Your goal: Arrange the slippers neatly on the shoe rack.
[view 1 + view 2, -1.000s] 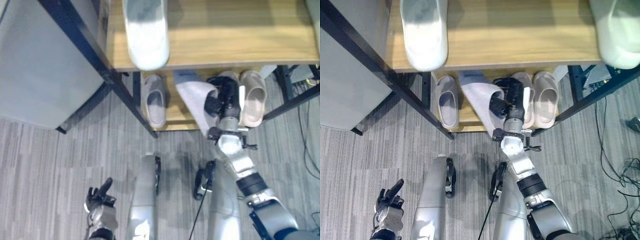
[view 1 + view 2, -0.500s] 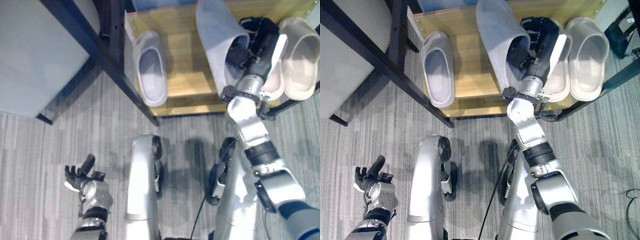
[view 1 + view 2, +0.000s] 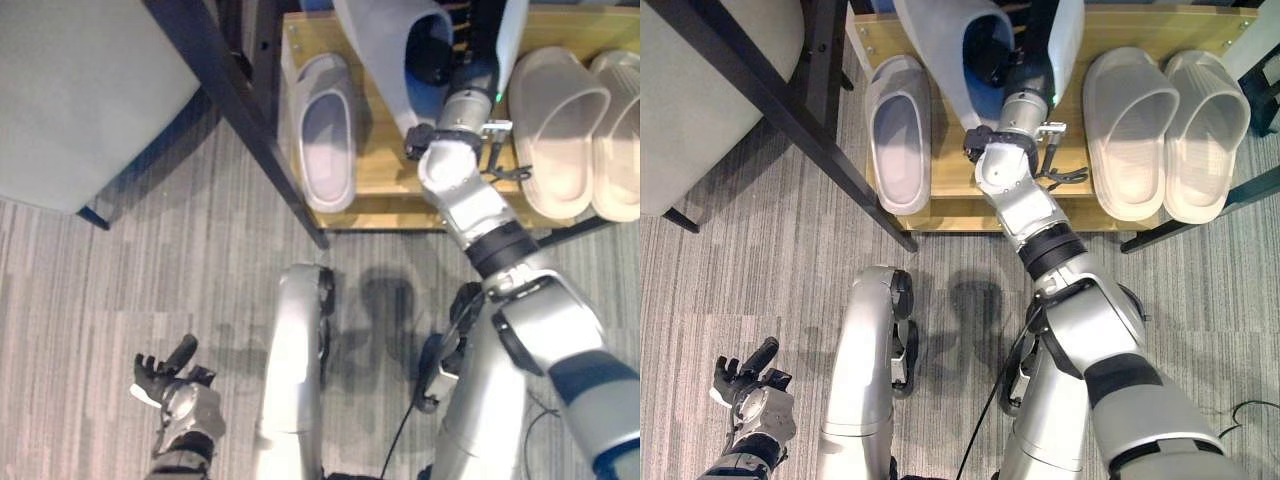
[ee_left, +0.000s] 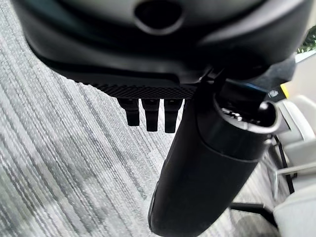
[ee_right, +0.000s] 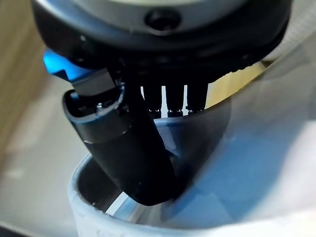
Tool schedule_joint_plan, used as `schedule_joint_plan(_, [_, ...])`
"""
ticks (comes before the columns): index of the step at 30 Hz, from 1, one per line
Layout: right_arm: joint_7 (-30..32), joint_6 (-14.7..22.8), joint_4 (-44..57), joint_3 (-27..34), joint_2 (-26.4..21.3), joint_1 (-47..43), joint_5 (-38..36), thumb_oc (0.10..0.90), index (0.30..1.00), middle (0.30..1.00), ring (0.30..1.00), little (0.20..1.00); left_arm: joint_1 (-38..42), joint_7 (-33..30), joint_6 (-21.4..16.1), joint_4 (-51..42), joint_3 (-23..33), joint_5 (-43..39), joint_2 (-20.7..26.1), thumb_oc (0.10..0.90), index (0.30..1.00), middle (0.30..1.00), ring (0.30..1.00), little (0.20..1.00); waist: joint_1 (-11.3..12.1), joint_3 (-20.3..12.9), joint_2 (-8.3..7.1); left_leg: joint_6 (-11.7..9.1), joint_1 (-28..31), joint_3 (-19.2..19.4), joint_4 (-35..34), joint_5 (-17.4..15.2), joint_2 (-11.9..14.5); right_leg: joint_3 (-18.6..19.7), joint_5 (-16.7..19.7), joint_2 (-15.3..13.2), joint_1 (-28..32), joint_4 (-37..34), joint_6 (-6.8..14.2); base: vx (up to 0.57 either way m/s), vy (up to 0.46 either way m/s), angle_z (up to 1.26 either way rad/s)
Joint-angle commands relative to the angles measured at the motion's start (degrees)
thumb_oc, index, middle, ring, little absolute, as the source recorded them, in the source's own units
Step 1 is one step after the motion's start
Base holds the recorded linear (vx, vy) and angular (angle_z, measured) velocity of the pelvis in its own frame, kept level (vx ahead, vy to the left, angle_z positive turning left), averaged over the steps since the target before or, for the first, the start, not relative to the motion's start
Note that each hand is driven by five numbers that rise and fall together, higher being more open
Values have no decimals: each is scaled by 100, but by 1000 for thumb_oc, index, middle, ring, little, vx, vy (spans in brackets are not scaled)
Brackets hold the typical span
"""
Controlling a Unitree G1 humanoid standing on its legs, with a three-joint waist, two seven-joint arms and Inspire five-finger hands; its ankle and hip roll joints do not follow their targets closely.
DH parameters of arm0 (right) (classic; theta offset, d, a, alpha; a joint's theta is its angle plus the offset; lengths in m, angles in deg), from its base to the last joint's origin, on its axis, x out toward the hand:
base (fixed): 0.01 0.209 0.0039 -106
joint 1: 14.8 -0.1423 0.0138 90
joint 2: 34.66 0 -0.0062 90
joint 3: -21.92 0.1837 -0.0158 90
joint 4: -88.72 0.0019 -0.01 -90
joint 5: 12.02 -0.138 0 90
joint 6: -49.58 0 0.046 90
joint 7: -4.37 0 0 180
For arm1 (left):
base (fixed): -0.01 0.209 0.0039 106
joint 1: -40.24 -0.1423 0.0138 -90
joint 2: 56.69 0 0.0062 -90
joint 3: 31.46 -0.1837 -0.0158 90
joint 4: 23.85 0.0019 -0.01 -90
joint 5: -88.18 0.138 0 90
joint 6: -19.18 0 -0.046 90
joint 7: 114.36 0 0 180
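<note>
There are no words, numbers or signs to read here. The slippers, the wooden shelf and the floor have no writing on them that can be made out.

On the low shelf (image 3: 940, 210) of the shoe rack, bare wood is left between the lone grey slipper (image 3: 898, 133) and the 2 beige slippers (image 3: 1165, 130). That gap is partly taken by the tilted grey slipper (image 3: 950, 50) and the right hand (image 3: 1032, 45) beside it. Access from the left is barred by a black frame bar (image 3: 780, 110). Open carpet (image 3: 740, 290) lies before the rack.
</note>
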Motion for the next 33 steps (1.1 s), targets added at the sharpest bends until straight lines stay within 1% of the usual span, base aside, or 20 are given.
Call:
schedule_joint_plan(1, [124,618,599,-17,74,-830,138,400,300,300,300,300,5,9,-243,216,-311,355,528,800,900,900,900,900,173,-117,-202,480,194,-448,-22,-554,-49,223,-19,23,57,-196,-657,-2,12,-8])
schedule_joint_plan(3, [157,636,695,60,122,-697,187,400,300,300,300,300,34,45,-195,299,-386,388,467,800,900,900,900,900,137,-117,-201,488,194,-458,-6,-550,-41,210,-12,39,57,-199,-658,-1,29,-7])
schedule_joint_plan(4, [190,635,722,90,103,-653,266,400,300,300,300,300,41,1,-163,338,-436,557,478,800,900,900,900,900,120,-117,-198,490,194,-459,4,-554,-42,214,-11,48,57,-201,-661,1,45,-2])
schedule_joint_plan(5, [231,661,694,145,74,-607,323,400,300,300,300,300,64,-96,-99,404,-549,893,507,800,900,900,900,900,100,-117,-186,491,194,-458,17,-561,-34,217,-11,46,57,-197,-659,0,0,0])
schedule_joint_plan(6, [232,663,695,149,69,-604,326,400,300,300,300,300,69,-116,-94,399,-553,914,503,800,900,900,900,900,107,-117,-185,491,194,-459,19,-563,-33,217,-12,47,57,-196,-658,0,51,-2])
schedule_joint_plan(8, [372,728,685,268,-84,-449,477,400,300,300,300,300,77,-269,-26,288,-857,1534,545,800,900,900,900,900,77,-117,-138,496,194,-467,58,-581,-25,197,-11,49,57,-188,-651,-12,48,-2])
schedule_joint_plan(10, [514,773,724,407,-172,-341,554,400,300,300,300,300,95,-416,-15,229,-998,1838,553,800,900,900,900,900,72,-117,-113,500,194,-470,67,-583,-22,180,-22,45,57,-192,-650,0,0,0])
schedule_joint_plan(11, [543,793,777,444,-220,-237,587,400,300,300,300,300,139,-474,12,256,-1080,1996,567,800,900,900,900,900,43,-117,-126,497,194,-475,80,-587,-9,172,-18,53,57,-193,-653,0,0,0])
schedule_joint_plan(13, [544,758,803,464,-194,-175,612,400,300,300,300,300,176,-531,48,362,-1131,2063,554,800,900,900,900,900,-16,-117,-154,486,194,-482,97,-573,10,176,-15,72,57,-176,-652,0,0,0])
schedule_joint_plan(16, [553,732,718,497,-113,-177,563,400,300,300,300,300,177,-493,135,512,-1173,2113,509,800,900,900,900,900,-43,-117,-183,481,194,-466,107,-556,20,167,-14,51,57,-158,-655,-4,4,-1])
schedule_joint_plan(21, [488,710,594,403,-67,-196,512,400,300,300,300,300,207,-385,188,782,-1098,1946,466,800,900,900,900,900,-67,-117,-224,463,194,-452,115,-542,27,186,-7,53,57,-140,-652,-8,5,-2])
schedule_joint_plan(23, [504,711,590,410,-48,-180,515,562,542,542,542,542,217,-334,231,783,-1151,1981,446,800,900,900,900,900,-54,-117,-226,464,194,-450,118,-546,19,199,-1,49,57,-147,-647,0,0,0])
schedule_joint_plan(24, [496,707,603,417,-48,-157,496,800,900,900,900,900,212,-314,216,743,-1137,1934,446,800,900,900,900,900,-45,-117,-227,460,194,-448,107,-543,15,195,4,42,57,-156,-647,0,0,0])
schedule_joint_plan(26, [448,672,650,408,-48,-128,476,800,900,900,900,900,194,-272,168,641,-1128,1804,428,800,900,900,900,900,-24,-117,-213,467,194,-459,95,-534,0,177,9,28,57,-184,-656,-37,16,0])
schedule_joint_plan(27, [377,633,672,345,-63,-145,475,800,900,900,900,900,187,-287,140,468,-1194,1869,440,800,900,900,900,900,-13,-117,-208,477,194,-465,66,-521,1,167,27,18,57,-212,-659,-34,11,0])
schedule_joint_plan(32, [328,617,756,290,-103,-146,500,800,900,900,900,900,91,-240,169,287,-1360,2019,448,800,900,900,900,900,16,-117,-217,471,194,-467,55,-523,5,166,34,27,57,-233,-656,-14,7,0])
schedule_joint_plan(33, [310,569,812,283,-131,-162,538,800,900,900,900,900,62,-107,168,264,-1360,1854,386,800,900,900,900,900,34,-117,-207,478,194,-472,31,-516,0,159,52,27,57,-258,-651,-51,19,0])
